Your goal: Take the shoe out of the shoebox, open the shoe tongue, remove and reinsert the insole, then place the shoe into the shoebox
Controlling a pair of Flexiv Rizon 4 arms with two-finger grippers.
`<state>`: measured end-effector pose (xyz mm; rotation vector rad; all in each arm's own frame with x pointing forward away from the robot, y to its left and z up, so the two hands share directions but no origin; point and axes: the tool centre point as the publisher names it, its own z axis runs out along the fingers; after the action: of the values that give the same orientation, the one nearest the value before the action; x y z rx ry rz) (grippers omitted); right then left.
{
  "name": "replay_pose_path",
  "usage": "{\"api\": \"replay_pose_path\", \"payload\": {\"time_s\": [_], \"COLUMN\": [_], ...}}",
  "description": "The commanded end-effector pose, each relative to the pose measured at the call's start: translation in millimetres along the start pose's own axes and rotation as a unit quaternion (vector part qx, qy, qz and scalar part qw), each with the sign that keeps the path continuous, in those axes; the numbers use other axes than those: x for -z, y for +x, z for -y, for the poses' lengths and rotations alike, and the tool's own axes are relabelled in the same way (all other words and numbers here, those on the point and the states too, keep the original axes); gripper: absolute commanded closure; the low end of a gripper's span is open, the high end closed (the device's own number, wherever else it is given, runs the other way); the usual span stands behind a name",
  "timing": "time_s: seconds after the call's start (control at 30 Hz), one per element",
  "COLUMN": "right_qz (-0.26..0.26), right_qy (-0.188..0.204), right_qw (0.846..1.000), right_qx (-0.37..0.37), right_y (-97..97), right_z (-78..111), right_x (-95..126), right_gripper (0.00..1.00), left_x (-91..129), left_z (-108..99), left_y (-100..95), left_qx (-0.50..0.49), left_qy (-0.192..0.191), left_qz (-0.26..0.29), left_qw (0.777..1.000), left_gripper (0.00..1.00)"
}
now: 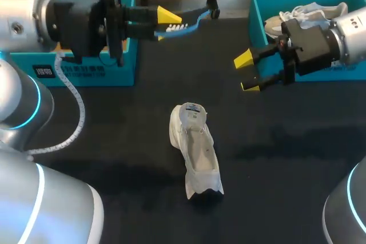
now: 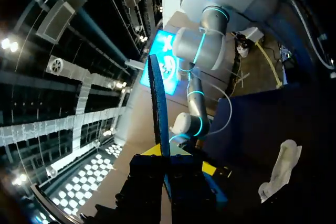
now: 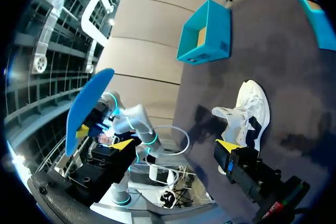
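Bare table [image 1: 286,158] on every side of shoe [image 1: 194,148].

White shoe [image 1: 194,150] with black patches, bright blue insole [image 1: 191,20], teal shoebox [image 1: 257,27], black table [image 1: 297,141].

Nothing here can be read letter for letter. The teal box on the left [image 1: 86,75] carries a dark square mark and a line of dark print on its front wall, too small to make out. The teal box on the right [image 1: 349,74] has a strip of small print along its front wall, just as unclear. The white shoe [image 1: 197,150] bears a dark label [image 1: 193,108] on its folded-open tongue, illegible.
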<state>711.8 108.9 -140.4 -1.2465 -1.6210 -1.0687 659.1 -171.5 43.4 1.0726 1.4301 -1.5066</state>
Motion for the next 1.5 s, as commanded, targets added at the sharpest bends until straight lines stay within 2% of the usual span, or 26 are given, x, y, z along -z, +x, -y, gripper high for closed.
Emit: {"api": "replay_pose_path", "payload": {"time_s": [0.03, 0.27, 0.3, 0.7, 0.77, 1.27, 1.3, 1.4, 1.5], "right_qz": [0.0, 0.0, 0.0, 0.0, 0.0, 0.0, 0.0, -0.007, -0.019], "right_qy": [0.001, 0.001, 0.001, 0.001, 0.001, 0.001, 0.001, -0.028, -0.049], "right_qw": [1.0, 1.0, 1.0, 1.0, 1.0, 1.0, 1.0, 1.0, 0.999], "right_qx": [0.0, 0.0, 0.0, 0.0, 0.0, 0.0, 0.0, -0.012, -0.003], "right_y": [-0.8, -0.8, -0.8, -0.8, -0.8, -0.8, -0.8, 3.7, 10.3], "right_z": [-1.4, -1.4, -1.4, -1.4, -1.4, -1.4, -1.4, -11.4, -17.6], "right_x": [-2, -2, -2, -2, -2, -2, -2, 0, 5], "right_gripper": [0.0, 0.0, 0.0, 0.0, 0.0, 0.0, 0.0, 0.0, 0.0], "left_x": [-2, -3, -3, -3, 0, 0, -1, 2, 2], "left_z": [2, -1, -4, -51, -63, -63, -68, -87, -95], "left_y": [7.9, 10.4, 14.0, 46.9, 57.3, 57.3, 61.5, 74.2, 87.4], "left_qx": [-0.121, -0.143, -0.171, -0.24, -0.249, -0.249, -0.252, -0.243, -0.24], "left_qy": [-0.011, -0.013, -0.016, -0.035, -0.044, -0.044, -0.045, -0.044, -0.05], "left_qz": [0.028, 0.026, 0.023, -0.042, -0.064, -0.064, -0.054, -0.03, -0.038], "left_qw": [0.992, 0.989, 0.985, 0.969, 0.965, 0.965, 0.965, 0.969, 0.969], "left_gripper": [1.0, 1.0, 1.0, 1.0, 1.0, 1.0, 1.0, 1.0, 1.0]}}
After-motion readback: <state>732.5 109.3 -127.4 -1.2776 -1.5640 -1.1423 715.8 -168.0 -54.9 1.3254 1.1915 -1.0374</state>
